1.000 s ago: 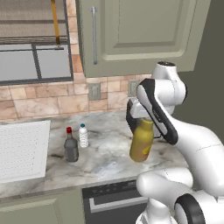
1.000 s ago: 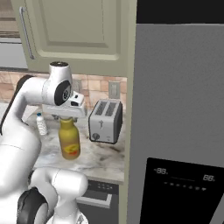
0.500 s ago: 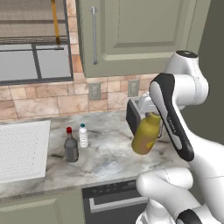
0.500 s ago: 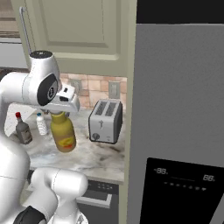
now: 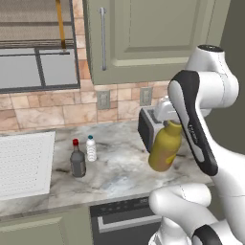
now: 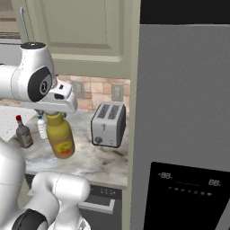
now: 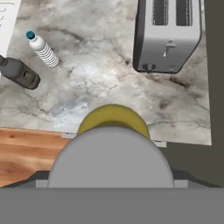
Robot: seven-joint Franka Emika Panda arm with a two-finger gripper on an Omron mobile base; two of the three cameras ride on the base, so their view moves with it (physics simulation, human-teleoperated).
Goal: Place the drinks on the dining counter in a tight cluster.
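While the toaster (image 6: 108, 124) stands on the marble worktop (image 5: 119, 172), the gripper (image 6: 54, 113) clamps the yellow bottle (image 6: 60, 136) by its neck, lifted just beside the toaster; the dark bottle (image 5: 77, 159) and clear bottle (image 5: 90, 148) stand together farther off.

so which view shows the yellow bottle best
The right base view: the yellow bottle hangs tilted from the gripper, whole side clear. The left base view hides its top behind the arm; the hand view looks down past the grey gripper.
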